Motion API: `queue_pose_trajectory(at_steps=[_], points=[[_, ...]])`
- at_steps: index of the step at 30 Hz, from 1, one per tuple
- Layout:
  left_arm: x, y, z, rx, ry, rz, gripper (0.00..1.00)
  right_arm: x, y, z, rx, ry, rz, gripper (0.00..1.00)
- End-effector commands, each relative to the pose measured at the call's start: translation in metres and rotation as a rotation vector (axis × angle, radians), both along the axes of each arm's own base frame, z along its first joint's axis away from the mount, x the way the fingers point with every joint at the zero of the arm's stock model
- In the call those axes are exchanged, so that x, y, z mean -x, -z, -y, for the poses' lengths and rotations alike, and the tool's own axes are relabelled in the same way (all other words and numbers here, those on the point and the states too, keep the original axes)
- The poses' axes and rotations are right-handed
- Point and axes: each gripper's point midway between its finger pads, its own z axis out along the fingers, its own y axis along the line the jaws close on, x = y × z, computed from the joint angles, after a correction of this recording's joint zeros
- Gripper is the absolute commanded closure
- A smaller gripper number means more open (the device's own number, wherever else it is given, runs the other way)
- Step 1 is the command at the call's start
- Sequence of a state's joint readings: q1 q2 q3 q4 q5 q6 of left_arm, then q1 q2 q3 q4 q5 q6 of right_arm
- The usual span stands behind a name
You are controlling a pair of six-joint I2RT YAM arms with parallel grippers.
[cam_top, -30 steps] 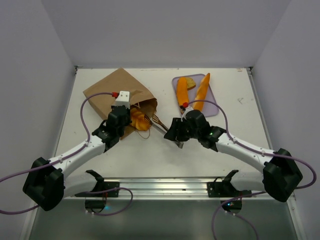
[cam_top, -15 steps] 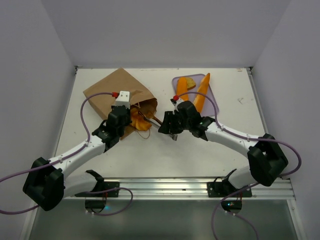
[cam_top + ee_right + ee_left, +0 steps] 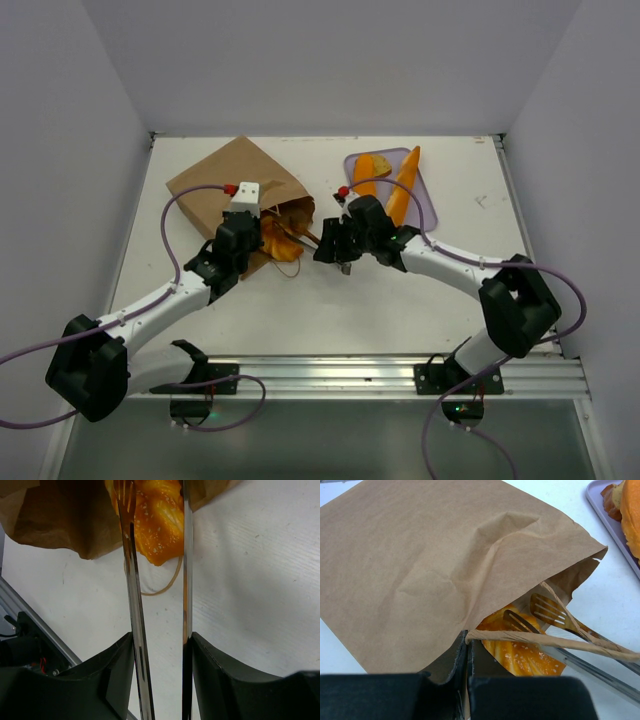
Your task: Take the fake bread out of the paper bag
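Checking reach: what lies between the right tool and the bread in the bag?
The metal tongs, gripped by the right tool, reaching the bread: right wrist view.

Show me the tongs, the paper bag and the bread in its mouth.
tongs [image 3: 546,611]: left wrist view, on a slotted tip.
paper bag [image 3: 420,555]: left wrist view, on its creased upper side.
fake bread [image 3: 522,661]: left wrist view, on the seeded crust.

Fake bread [image 3: 520,655] half hidden by paper bag [image 3: 420,555]; tongs [image 3: 134,580] cropped (top edge)
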State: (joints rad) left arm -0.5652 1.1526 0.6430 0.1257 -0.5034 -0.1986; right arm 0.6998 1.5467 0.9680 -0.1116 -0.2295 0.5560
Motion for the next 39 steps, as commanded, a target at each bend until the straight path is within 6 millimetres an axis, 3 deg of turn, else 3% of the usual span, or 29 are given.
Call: queue_pose_trajectory(at_steps=[1,11,20,23,29,35,39], points=[[-0.003,-0.011,0.001,0.030,-0.003,0.042,1.00,-0.014,-0.021,-0.015,-0.049,-0.044,0.060,0.50],[-0.003,-0.012,0.001,0.033,-0.004,0.044,1.00,-0.016,-0.008,-0.026,-0.057,-0.077,0.022,0.49],[-0.003,-0.012,0.002,0.032,0.000,0.042,1.00,-0.015,-0.006,-0.025,-0.057,-0.073,0.015,0.61],[-0.002,-0.011,0.002,0.031,0.000,0.041,1.00,-0.014,-0.006,-0.026,-0.061,-0.077,0.011,0.69],[-0.003,-0.011,0.001,0.030,-0.003,0.042,1.00,-0.008,-0.018,-0.024,-0.090,-0.076,0.017,0.82],[-0.004,-0.010,0.001,0.030,-0.008,0.041,1.00,0.005,-0.042,-0.020,-0.139,-0.085,0.011,0.85],[-0.004,-0.011,0.000,0.029,-0.012,0.043,1.00,0.015,-0.047,-0.014,-0.156,-0.083,0.003,0.85]])
